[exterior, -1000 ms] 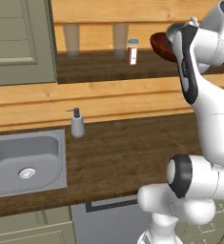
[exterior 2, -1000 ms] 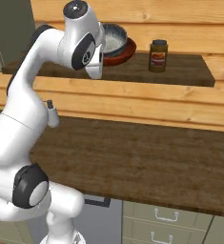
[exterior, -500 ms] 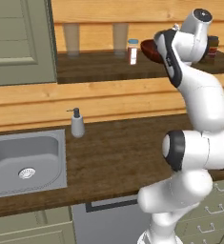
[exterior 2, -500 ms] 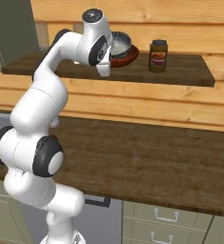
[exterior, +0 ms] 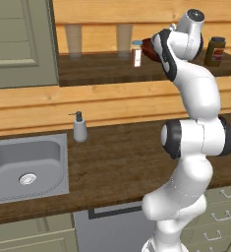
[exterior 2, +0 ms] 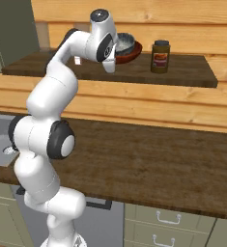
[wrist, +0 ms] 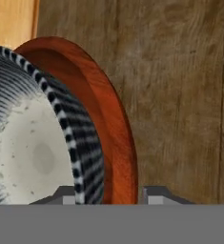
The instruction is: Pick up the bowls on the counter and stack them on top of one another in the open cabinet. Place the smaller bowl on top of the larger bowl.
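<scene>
Smaller bowl (wrist: 35, 152) nested in larger bowl (wrist: 111, 133) on open cabinet (exterior 2: 192, 72) shelf, left of jar (exterior 2: 161, 56); gripper (wrist: 106, 195) at bowls' rims, fingertips (wrist: 154, 194) astride both bowls' walls, holding them.

Light wooden planks (exterior: 112, 101) line the wall across the middle of the left base view, and run on above as a paler back wall (exterior 2: 182, 36) at the upper right of the right base view. A grey-green panelled door (exterior: 18, 42) fills the upper left of the left base view. At the lower left a grey steel sink (exterior: 26, 167) is set in the dark worktop, with a drain at its centre. Below, at the bottom right of the right base view, pale green drawers (exterior 2: 168, 222) carry metal handles. A dark appliance front (exterior: 112, 224) sits at bottom centre. The light is even and soft.
</scene>
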Available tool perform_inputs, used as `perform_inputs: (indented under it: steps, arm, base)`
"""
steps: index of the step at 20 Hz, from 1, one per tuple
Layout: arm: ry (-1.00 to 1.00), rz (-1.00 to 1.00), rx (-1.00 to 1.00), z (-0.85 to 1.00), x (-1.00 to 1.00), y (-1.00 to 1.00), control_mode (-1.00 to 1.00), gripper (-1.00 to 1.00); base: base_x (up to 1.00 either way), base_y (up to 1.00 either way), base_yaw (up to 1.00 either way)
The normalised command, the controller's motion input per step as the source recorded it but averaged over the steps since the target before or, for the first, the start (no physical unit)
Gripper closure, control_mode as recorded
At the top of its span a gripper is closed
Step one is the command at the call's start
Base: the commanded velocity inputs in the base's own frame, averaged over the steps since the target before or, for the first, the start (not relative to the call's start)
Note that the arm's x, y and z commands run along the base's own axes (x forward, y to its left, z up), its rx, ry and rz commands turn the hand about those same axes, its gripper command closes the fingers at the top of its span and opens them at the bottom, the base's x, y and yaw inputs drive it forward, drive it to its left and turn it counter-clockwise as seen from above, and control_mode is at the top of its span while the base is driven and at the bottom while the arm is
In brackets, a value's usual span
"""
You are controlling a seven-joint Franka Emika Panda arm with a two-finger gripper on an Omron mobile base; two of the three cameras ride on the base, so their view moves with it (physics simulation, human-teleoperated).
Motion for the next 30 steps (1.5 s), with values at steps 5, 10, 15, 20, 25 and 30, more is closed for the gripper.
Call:
perform_inputs:
  steps: [5, 10, 15, 20, 25, 30]
  arm:
    - [-0.16, -0.02, 0.13, 0.16, -0.76, -0.15, -1.0, -1.0]
    - [-0.18, -0.02, 0.17, 0.0, -1.0, -0.39, -1.0, -1.0]
    - [-0.13, -0.08, 0.18, -0.02, -1.0, -0.65, -1.0, -1.0]
    - [0.0, -0.1, 0.06, -0.46, -1.0, -0.73, -1.0, -1.0]
    - [0.22, 0.0, -0.09, -1.0, -1.0, -0.29, -1.0, -1.0]
    - [0.2, 0.06, -0.3, -1.0, -0.76, 0.01, -1.0, -1.0]
  base:
    - [0.0, 0.0, 0.0]
    - [0.0, 0.0, 0.0]
    - [0.0, 0.0, 0.0]
    - [0.0, 0.0, 0.0]
    - [0.0, 0.0, 0.0]
    - [0.0, 0.0, 0.0]
